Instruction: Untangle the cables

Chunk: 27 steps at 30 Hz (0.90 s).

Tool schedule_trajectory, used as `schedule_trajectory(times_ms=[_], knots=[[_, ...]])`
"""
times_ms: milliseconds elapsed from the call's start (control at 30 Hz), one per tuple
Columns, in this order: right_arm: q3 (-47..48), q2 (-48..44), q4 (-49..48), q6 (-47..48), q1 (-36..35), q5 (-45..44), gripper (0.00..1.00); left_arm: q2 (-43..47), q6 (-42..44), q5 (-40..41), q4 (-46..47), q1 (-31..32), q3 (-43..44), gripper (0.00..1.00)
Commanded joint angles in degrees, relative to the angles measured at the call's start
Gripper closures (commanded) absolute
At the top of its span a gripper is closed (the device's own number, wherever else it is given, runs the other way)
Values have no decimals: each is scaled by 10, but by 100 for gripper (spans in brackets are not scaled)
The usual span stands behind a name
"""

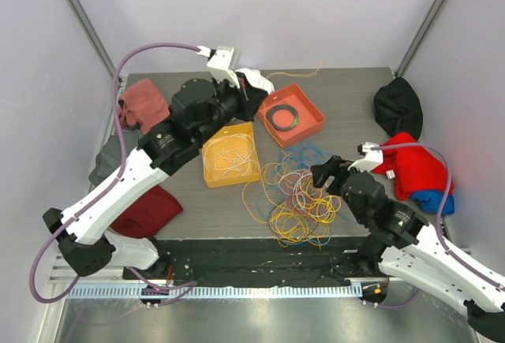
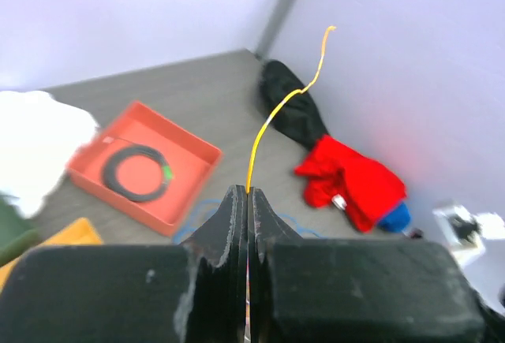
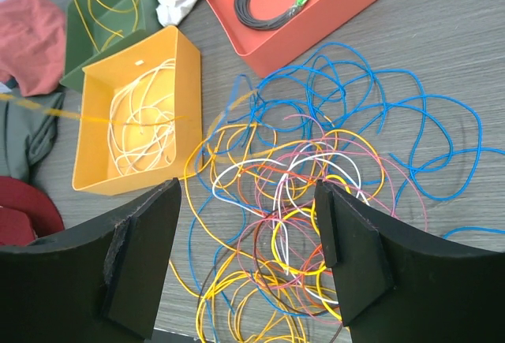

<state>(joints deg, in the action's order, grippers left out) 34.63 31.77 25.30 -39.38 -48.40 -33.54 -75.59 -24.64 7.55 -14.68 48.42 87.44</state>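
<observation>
The cables [image 1: 296, 197] lie in a loose tangle of yellow, blue, pink, white and orange loops at the front middle of the table. In the right wrist view the cables [image 3: 300, 185] lie right below my right gripper [image 3: 248, 225], which is open and empty above them. In the top view the right gripper [image 1: 325, 173] is at the tangle's right edge. My left gripper [image 1: 254, 92] is raised at the back, shut on one yellow cable [image 1: 296, 73]. In the left wrist view the yellow cable [image 2: 272, 118] rises out of the shut left gripper [image 2: 248, 195].
A yellow tray [image 1: 233, 181] holds white cables. An orange tray [image 1: 304, 134] holds a black coil. A green tray [image 3: 87, 35] with yellow cable shows in the right wrist view. Cloths lie around: pink [image 1: 144, 102], dark red [image 1: 146, 210], black [image 1: 397, 105], red [image 1: 414, 165].
</observation>
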Motion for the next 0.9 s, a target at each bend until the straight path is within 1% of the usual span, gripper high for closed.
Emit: schedule_trajectory(times_ms=[0,33,133,200,300,333,367,433,467,533,667,767,867], knots=[[10,-28,7,-7,0,-22,23,-3,66,112,-89,-6,61,100],[12,-32,13,-5,0,-26,23,-10,71,123,-101,-11,89,100],[20,-45,23,3,0,-30,23,-26,79,138,-133,-39,135,100],[22,-50,26,6,0,-30,23,-38,86,154,-152,-54,192,100],[19,-56,26,8,0,-27,22,-63,112,182,-171,-59,280,100],[18,-56,27,9,1,-26,22,-71,122,185,-177,-60,303,100],[15,-56,27,9,0,-24,21,-87,126,186,-182,-60,351,100],[12,-56,26,10,0,-21,21,-103,133,185,-191,-60,391,100],[8,-56,24,11,0,-21,20,-116,137,184,-194,-60,430,100],[4,-56,18,13,0,-19,20,-127,143,180,-194,-60,456,100],[3,-52,6,19,0,-13,19,-142,167,206,-179,-60,479,100],[-5,-36,-40,39,0,20,18,-146,158,184,-181,-60,483,100],[-8,0,-107,56,1,82,18,-147,137,164,-185,-60,476,100]])
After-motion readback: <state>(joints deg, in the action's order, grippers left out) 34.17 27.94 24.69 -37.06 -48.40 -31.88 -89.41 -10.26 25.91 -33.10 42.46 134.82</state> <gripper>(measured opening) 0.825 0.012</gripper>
